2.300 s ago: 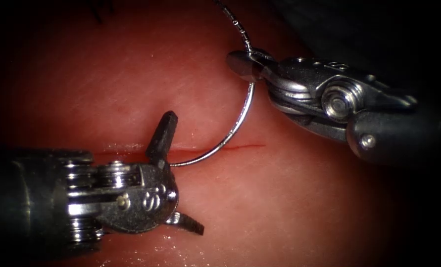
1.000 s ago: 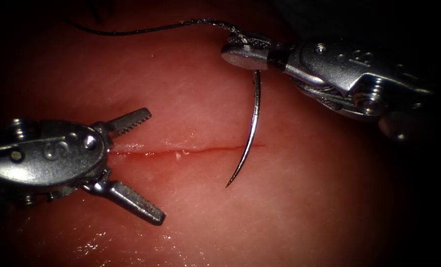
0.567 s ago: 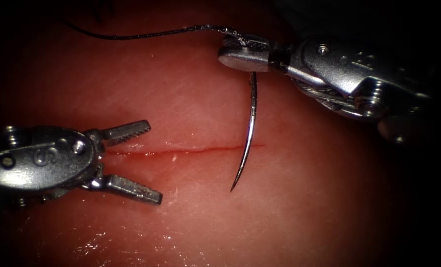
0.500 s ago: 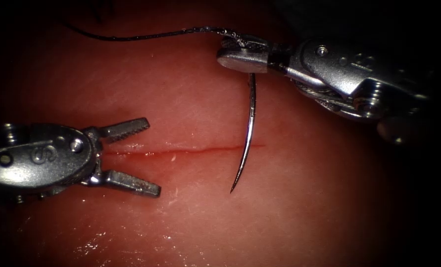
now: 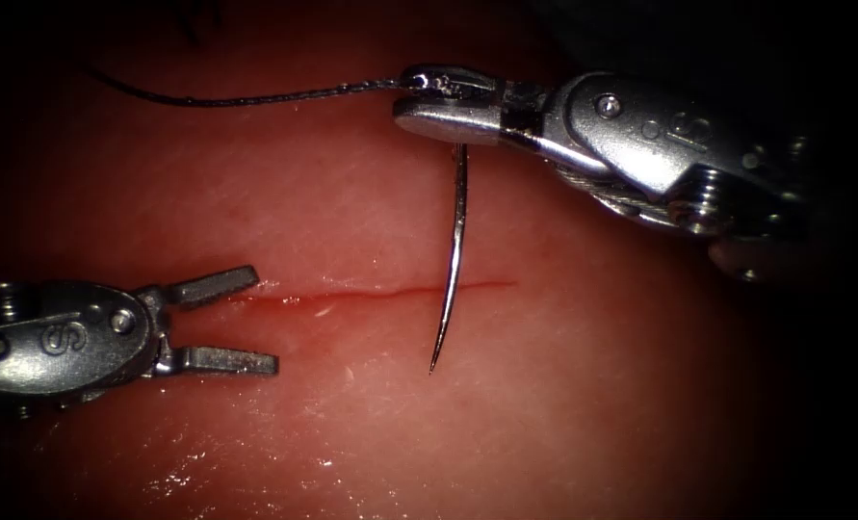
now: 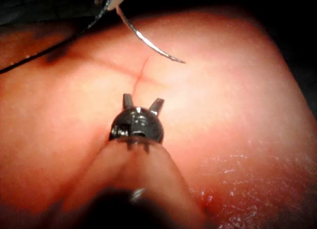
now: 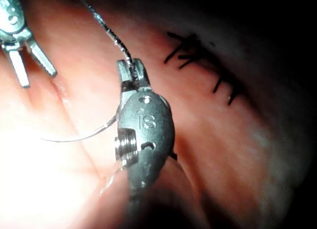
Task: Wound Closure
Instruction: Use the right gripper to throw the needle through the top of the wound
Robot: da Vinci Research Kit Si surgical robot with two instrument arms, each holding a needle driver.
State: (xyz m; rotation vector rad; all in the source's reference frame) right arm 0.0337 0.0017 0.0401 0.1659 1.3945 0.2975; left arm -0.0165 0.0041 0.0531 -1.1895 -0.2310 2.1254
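Observation:
The tissue [image 5: 563, 404] has a thin red cut [image 5: 351, 292] running across it. My right tool [image 5: 443, 101] comes in from the upper right, jaws shut on the curved needle [image 5: 455, 250] near its thread end. The needle hangs free across the right part of the cut, with its tip just below the cut line and not in the tissue. The thread [image 5: 255, 96] trails left from the jaws. My left tool [image 5: 263, 321] sits at the cut's left end, jaws open and holding nothing. The left wrist view shows the left tool [image 6: 143, 100], needle [image 6: 148, 43] and cut [image 6: 141, 75]. The right wrist view shows the right tool [image 7: 132, 70] and needle [image 7: 79, 137].
A row of black stitches [image 7: 203, 63] crosses the tissue beyond the right tool. The other arm's open jaws [image 7: 29, 60] appear in the right wrist view. Wet, shiny fluid [image 5: 255, 472] lies on the tissue's near part. The tissue falls into darkness at the right.
The left tool's jaws have narrowed and it has drawn back to the left and slightly down. The right tool has carried the needle a little leftward along the cut.

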